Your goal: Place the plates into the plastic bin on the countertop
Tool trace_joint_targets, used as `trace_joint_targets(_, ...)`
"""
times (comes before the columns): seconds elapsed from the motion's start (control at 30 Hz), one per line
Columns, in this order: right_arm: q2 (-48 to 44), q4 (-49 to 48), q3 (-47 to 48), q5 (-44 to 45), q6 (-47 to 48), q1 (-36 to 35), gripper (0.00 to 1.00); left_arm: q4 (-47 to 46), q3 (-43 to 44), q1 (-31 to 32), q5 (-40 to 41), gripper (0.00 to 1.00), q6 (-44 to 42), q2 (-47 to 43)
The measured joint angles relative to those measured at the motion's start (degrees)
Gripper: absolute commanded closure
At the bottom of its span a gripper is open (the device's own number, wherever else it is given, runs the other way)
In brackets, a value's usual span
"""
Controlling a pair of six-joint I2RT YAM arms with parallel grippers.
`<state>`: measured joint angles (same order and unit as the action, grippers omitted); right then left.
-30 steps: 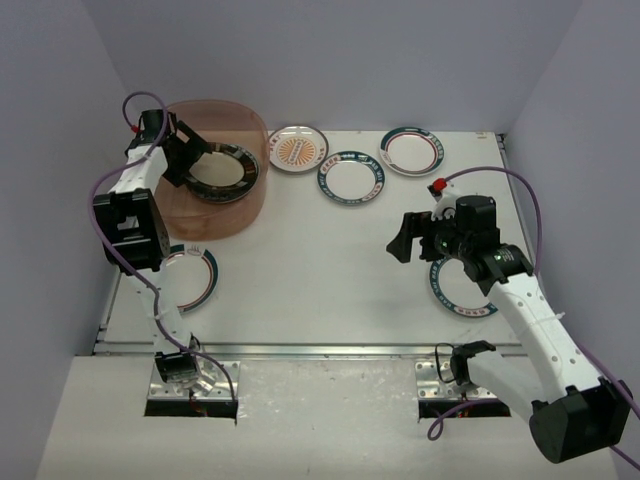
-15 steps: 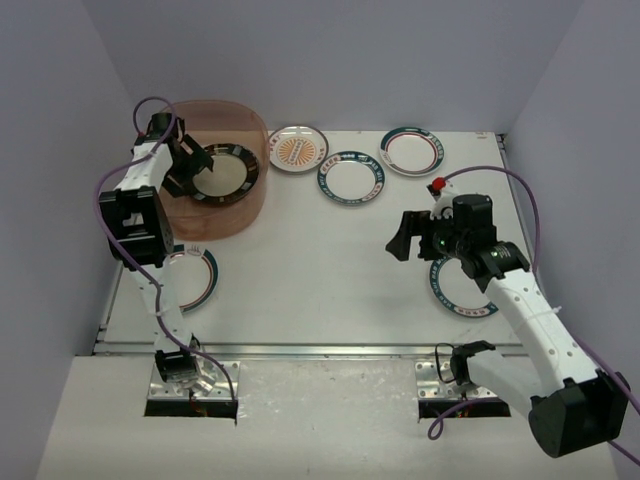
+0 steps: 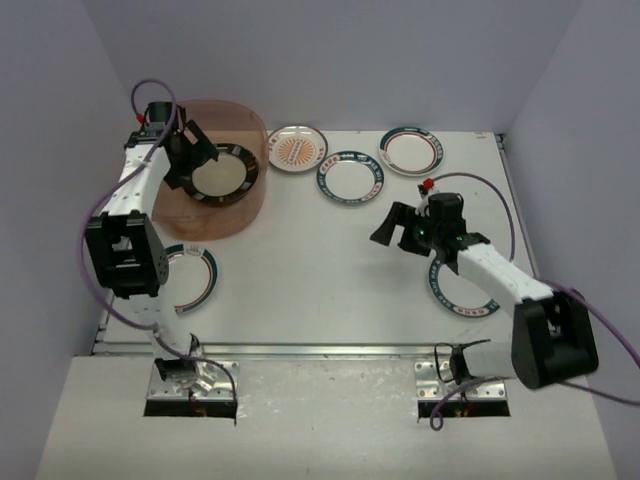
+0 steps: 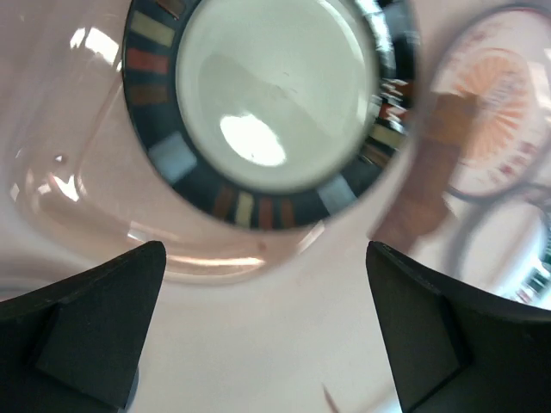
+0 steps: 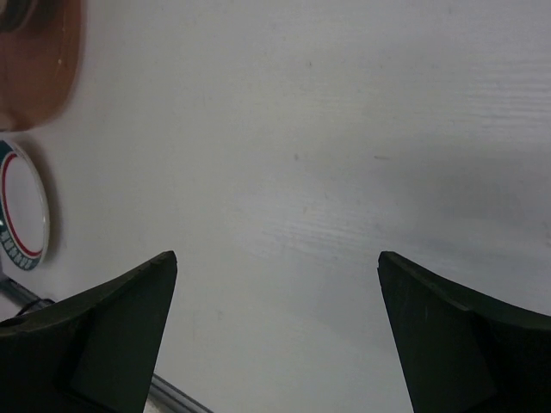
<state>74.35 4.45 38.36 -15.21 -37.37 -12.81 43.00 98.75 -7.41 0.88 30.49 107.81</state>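
Observation:
The plastic bin stands at the table's back left. A dark-rimmed plate with a pale centre lies inside it and fills the left wrist view. My left gripper is open and empty over the bin's left side, well above the plate. My right gripper is open and empty over bare countertop. On the table lie an orange sunburst plate, a teal-rimmed plate, a teal-and-red-rimmed plate, one by the left arm and one partly under the right arm.
The countertop has a metal rail along its front edge. Grey walls close in the left, back and right. The right wrist view shows the bin's corner and a red-rimmed plate at its left edge.
My left gripper has risen, and the plate lies as before in the bin. My right gripper has come down and a little left over the table.

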Motion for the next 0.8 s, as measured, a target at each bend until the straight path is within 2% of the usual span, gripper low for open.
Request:
trace_joint_targets(0.07,9.4,-4.9,3.9,-3.3,-2.6,1.2,0.01,-3.4,-5.9,1.3,0.1,0.00,-0.4,-11.6)
trace_joint_targets(0.17,23.0,-10.7,10.8,-6.8,-6.4,4.3,0.01,-10.5,-16.8,5.1,-0.9,0.00,-1.5,-35.3)
trace_joint_targets(0.3,38.2,-13.1,23.7,-5.8,-9.8,7.0,0.01,-21.6,-29.6,7.3,-10.0,0.00,-1.7,-62.5)
trace_joint_targets(0.37,43.1,-13.5,28.7,-5.2,-11.8,7.5,0.04,-25.9,-34.6,7.2,-14.0,0.00,-1.7,-70.6)
trace_joint_targets(0.43,46.4,-13.4,33.6,-4.1,-13.5,7.8,0.14,-26.8,-38.7,7.2,-17.5,0.00,-2.0,-73.1)
trace_joint_targets(0.53,50.8,-13.1,39.1,-3.0,-15.8,7.9,0.49,-23.6,-44.1,7.1,-19.2,0.00,-3.2,-71.8)
trace_joint_targets(0.7,56.7,-13.8,44.6,-3.4,-17.7,8.2,0.71,-16.5,-48.8,7.1,-20.4,0.00,-5.1,-68.8)
trace_joint_targets(0.73,56.8,-14.1,44.3,-3.5,-18.1,8.3,0.78,-15.8,-49.2,7.1,-20.6,0.00,-5.3,-68.8)
trace_joint_targets(0.8,56.9,-14.9,43.7,-3.8,-18.0,8.4,1.00,-15.4,-49.8,7.1,-21.0,0.00,-5.7,-69.1)
